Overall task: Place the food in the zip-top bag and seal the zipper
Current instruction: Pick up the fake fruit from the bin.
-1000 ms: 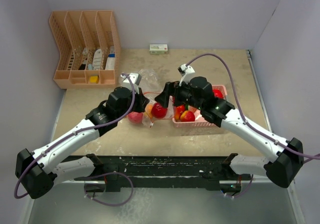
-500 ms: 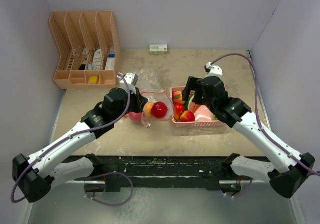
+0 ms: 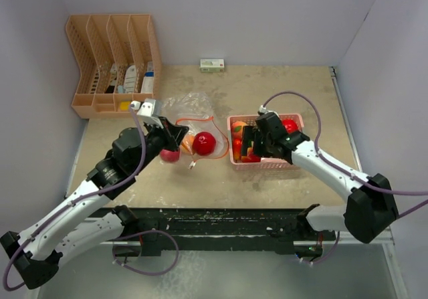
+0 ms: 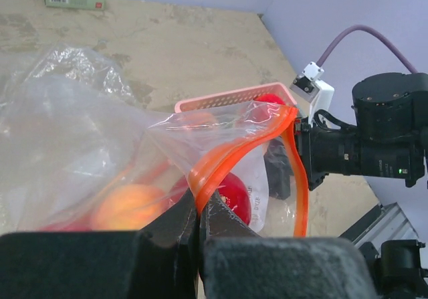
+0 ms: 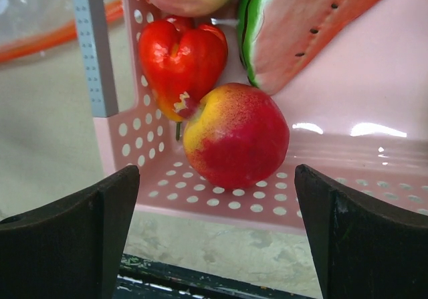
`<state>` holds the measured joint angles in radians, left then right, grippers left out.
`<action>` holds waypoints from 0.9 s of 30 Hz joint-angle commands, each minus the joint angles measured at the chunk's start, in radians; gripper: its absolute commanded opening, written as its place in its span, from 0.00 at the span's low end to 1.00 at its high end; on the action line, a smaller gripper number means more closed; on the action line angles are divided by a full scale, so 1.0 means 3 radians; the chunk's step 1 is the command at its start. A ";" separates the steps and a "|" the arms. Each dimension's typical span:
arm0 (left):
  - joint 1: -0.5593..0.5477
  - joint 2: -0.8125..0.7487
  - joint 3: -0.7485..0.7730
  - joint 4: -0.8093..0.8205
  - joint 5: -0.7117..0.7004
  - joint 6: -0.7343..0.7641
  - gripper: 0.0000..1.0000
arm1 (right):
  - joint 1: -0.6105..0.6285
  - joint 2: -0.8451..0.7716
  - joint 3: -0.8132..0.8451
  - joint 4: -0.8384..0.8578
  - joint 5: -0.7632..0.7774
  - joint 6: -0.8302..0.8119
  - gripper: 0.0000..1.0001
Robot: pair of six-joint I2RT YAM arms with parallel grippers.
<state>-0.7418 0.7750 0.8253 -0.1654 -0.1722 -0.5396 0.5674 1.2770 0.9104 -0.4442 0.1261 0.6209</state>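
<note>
Left gripper [image 4: 198, 213] clenched on orange zipper rim of zip-top bag [image 4: 80, 112], red apple [image 3: 204, 142] and peach [image 4: 127, 205] inside, right gripper [image 5: 214, 178] fingers spread wide over pink basket [image 5: 401, 112], 1 red-yellow fruit [image 5: 234, 135] beneath, untouched

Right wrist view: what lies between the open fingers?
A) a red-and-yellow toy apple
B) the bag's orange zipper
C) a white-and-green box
A: the glossy red-and-yellow toy apple sits in the pink perforated plastic basket, framed by the open right gripper; the left gripper pinches the orange zipper of the clear zip-top bag.
</note>
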 commanded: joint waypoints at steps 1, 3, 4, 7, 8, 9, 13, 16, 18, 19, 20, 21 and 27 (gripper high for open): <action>0.0005 0.0096 0.0058 0.0179 0.0014 -0.0078 0.00 | -0.0001 0.0161 -0.0104 0.0257 -0.0175 -0.0069 0.99; 0.0008 0.0101 0.0056 0.0176 0.0022 -0.0082 0.00 | 0.0000 0.0266 -0.0097 0.0294 -0.0140 -0.0084 1.00; 0.0009 0.0094 0.0059 0.0166 0.0017 -0.0078 0.00 | -0.0001 0.0330 -0.0092 0.0303 -0.0117 -0.0094 0.99; 0.0010 0.0070 0.0066 0.0131 -0.0007 -0.0063 0.00 | -0.0006 0.0471 -0.0078 0.0307 -0.0063 -0.0111 0.99; 0.0006 0.0063 0.0066 0.0121 -0.0016 -0.0063 0.00 | -0.0004 0.0504 -0.0090 0.0320 -0.0052 -0.0113 0.99; 0.0007 0.0061 0.0060 0.0111 -0.0026 -0.0057 0.00 | -0.0006 0.0526 -0.0109 0.0339 -0.0048 -0.0107 0.99; 0.0009 0.0055 0.0055 0.0079 -0.0029 -0.0063 0.00 | -0.0013 0.0606 -0.0163 0.0412 -0.0002 -0.0100 1.00; 0.0006 0.0041 0.0056 0.0057 -0.0039 -0.0065 0.00 | -0.0012 0.0610 -0.0176 0.0447 0.0042 -0.0098 0.88; 0.0006 0.0026 0.0050 0.0046 -0.0052 -0.0068 0.00 | -0.0010 0.0571 -0.0170 0.0441 0.0071 -0.0103 0.80; 0.0008 0.0021 0.0046 0.0041 -0.0054 -0.0069 0.00 | -0.0012 0.0552 -0.0171 0.0432 0.0089 -0.0106 0.77; 0.0009 0.0012 0.0043 0.0040 -0.0059 -0.0072 0.00 | -0.0010 0.0535 -0.0171 0.0418 0.0113 -0.0109 0.72; 0.0008 0.0008 0.0044 0.0040 -0.0060 -0.0077 0.00 | -0.0014 0.0522 -0.0169 0.0396 0.0136 -0.0111 0.67; 0.0008 0.0041 0.0032 0.0040 -0.0069 -0.0082 0.00 | -0.0010 0.0138 -0.0007 0.0121 0.0303 -0.0178 0.34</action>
<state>-0.7418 0.7959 0.8246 -0.2035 -0.1810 -0.5419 0.5671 1.4334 0.8589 -0.3538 0.1543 0.5896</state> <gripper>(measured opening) 0.004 0.674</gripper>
